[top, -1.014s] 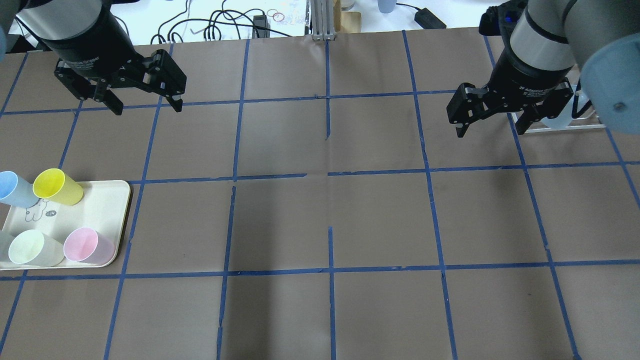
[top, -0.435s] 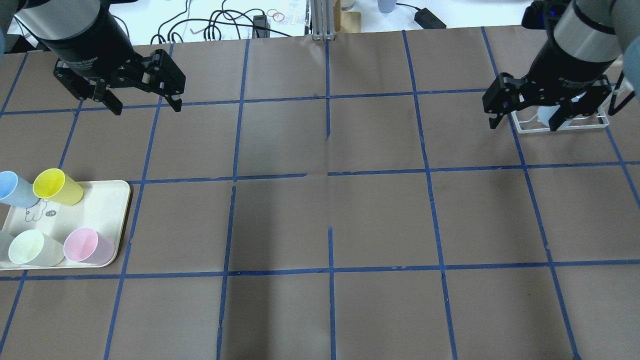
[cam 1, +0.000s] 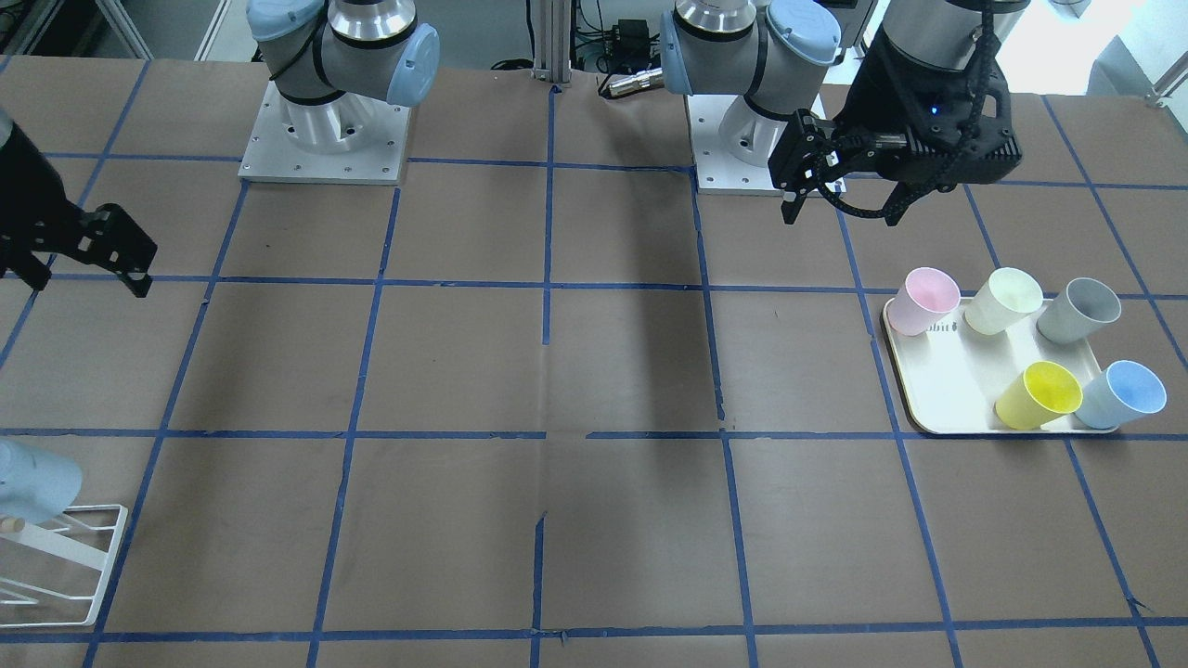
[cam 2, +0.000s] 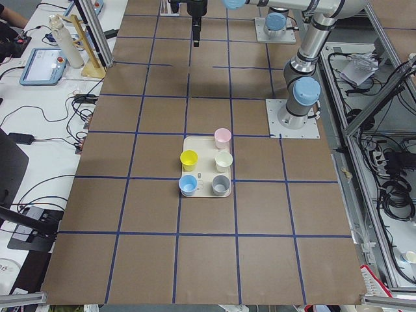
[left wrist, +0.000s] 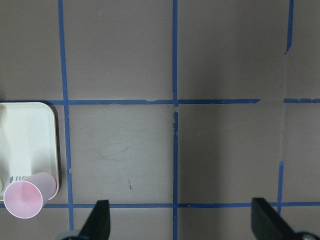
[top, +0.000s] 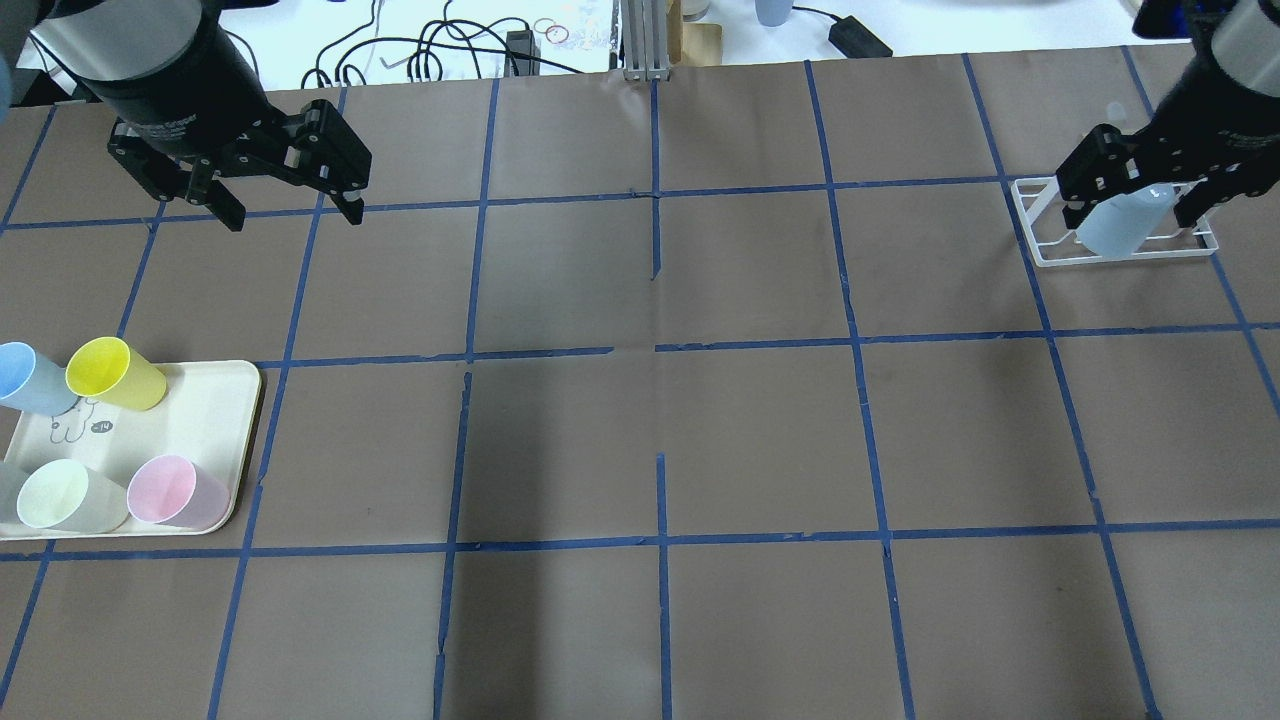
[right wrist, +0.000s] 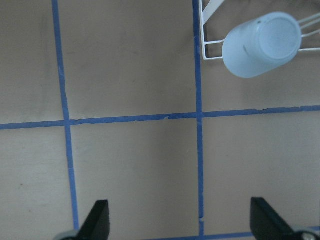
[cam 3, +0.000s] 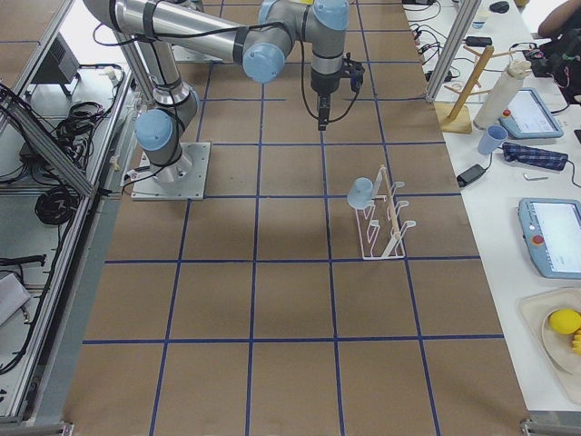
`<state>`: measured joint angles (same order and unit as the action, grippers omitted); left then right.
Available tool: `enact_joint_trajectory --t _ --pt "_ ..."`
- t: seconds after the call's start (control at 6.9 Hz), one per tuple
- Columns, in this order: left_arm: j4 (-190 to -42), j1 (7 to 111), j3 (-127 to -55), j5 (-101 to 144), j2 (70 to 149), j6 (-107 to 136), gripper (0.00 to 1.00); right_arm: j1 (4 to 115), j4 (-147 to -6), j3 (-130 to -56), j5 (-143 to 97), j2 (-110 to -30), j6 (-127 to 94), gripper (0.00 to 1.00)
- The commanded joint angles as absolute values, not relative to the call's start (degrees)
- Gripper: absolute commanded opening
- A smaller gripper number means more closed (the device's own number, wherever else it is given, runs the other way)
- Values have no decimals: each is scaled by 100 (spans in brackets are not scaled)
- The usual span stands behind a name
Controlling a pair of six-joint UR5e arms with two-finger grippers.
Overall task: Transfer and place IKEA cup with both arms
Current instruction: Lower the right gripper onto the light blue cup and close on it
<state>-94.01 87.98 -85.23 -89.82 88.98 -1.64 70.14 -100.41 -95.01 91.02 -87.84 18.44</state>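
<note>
The IKEA cup (top: 1118, 228), a pale light blue tumbler, hangs tilted on a peg of a white wire rack (top: 1036, 228) at the far right. It also shows in the front view (cam 1: 32, 482), the right side view (cam 3: 360, 191) and the right wrist view (right wrist: 262, 45). My right gripper (top: 1130, 208) is open and empty, hovering high by the rack. In its wrist view the cup sits up and to the right, not between the fingers (right wrist: 100, 220). My left gripper (top: 293, 215) is open and empty, above the far left of the table.
A cream tray (cam 1: 947, 390) at the near left holds a second light blue cup (cam 1: 1125, 394), a yellow (cam 1: 1041, 394), a grey (cam 1: 1081, 309), a cream (cam 1: 1007, 299) and a pink cup (cam 1: 923, 299). Cables lie beyond the far edge (top: 450, 45).
My right gripper has moved right and away from me, from the table's right-middle towards the rack, staying open. The left arm has not moved.
</note>
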Motion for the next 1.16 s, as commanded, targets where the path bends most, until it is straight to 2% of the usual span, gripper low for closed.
enact_joint_trajectory --t 0.0,0.58,1.01 --pt "-9404 8798 -8525 -8982 8903 -167 100 6567 -10764 -9483 9097 -8360 3045 100" --pt "-9404 8772 -8552 -8982 8877 -167 100 6231 -11924 -9492 9035 -7473 3665 100" --pt "-9404 8763 -8552 -8982 8859 -167 100 6231 -12268 -9492 8774 -7138 3647 100"
